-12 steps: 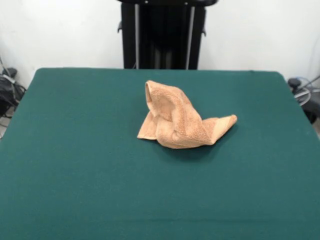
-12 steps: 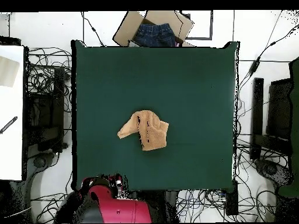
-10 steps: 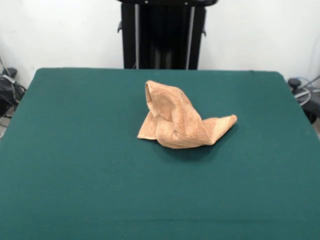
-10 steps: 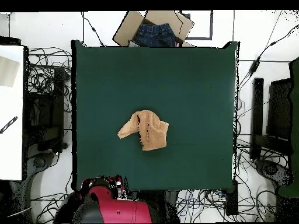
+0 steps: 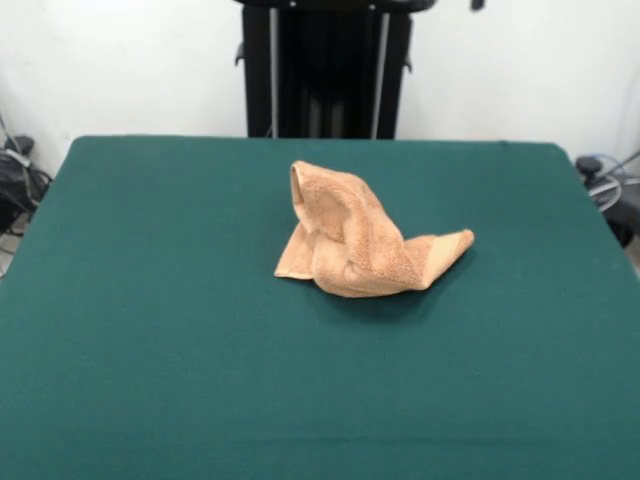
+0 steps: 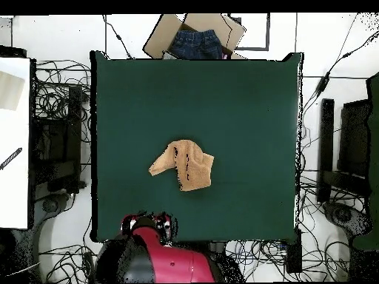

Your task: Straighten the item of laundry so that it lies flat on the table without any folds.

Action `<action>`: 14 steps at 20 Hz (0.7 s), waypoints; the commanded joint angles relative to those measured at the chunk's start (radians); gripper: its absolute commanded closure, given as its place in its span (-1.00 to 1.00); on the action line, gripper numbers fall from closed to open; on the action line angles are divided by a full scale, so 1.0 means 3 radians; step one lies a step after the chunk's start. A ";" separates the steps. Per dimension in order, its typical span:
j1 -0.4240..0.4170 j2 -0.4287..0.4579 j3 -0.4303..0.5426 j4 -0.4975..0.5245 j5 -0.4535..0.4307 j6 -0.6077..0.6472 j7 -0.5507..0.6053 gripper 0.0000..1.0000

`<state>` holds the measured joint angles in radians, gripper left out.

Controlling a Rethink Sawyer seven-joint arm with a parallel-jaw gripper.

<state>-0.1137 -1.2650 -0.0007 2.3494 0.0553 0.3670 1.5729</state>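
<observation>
The light orange-tan towel (image 5: pixel 355 240) lies crumpled in a heap near the middle of the dark green table (image 5: pixel 150 320). One part stands up in a peak and a banded corner sticks out to the right. In the overhead view the towel (image 6: pixel 185 164) is a folded lump on the table (image 6: pixel 244 96). The red arm (image 6: pixel 152 240) sits at the table's bottom edge, well apart from the towel. Only a small dark tip of the gripper (image 5: pixel 478 4) shows at the top edge of the front view.
The black pedestal (image 5: pixel 325 70) stands behind the table's far side. A cardboard box with blue jeans (image 6: pixel 194 38) sits beyond the table's top edge in the overhead view. A white surface (image 6: pixel 15 133) is at the left. Cables lie around the table.
In the overhead view the red arm has shifted right and closer to the table's edge. A dark tip now shows at the top of the front view. The towel has not moved.
</observation>
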 commanded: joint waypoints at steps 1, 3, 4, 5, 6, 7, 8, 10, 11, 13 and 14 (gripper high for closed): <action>-0.0273 0.0558 0.0497 0.0480 0.0036 -0.0704 0.0428 -1.00; -0.0370 0.0683 0.0603 0.0523 0.0012 -0.0803 0.0442 -1.00; -0.0396 0.0755 0.0621 0.0511 -0.0042 -0.0850 0.0438 -1.00; -0.0430 0.0817 0.0645 0.0508 -0.0058 -0.0882 0.0452 -1.00; -0.0444 0.0867 0.0650 0.0506 -0.0083 -0.0924 0.0467 -1.00; -0.0458 0.0917 0.0655 0.0504 -0.0109 -0.0965 0.0483 -1.00; -0.0455 0.0951 0.0642 0.0497 -0.0141 -0.1015 0.0495 -1.00; -0.0490 0.1030 0.0660 0.0497 -0.0162 -0.1088 0.0516 -1.00; -0.0502 0.1075 0.0663 0.0490 -0.0171 -0.1117 0.0528 -1.00; -0.0482 0.1176 0.0627 0.0456 -0.0211 -0.1216 0.0555 -1.00; -0.0484 0.1232 0.0624 0.0444 -0.0228 -0.1270 0.0569 -1.00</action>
<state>-0.2509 -1.0223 0.0961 2.4345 0.0321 0.0782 1.5729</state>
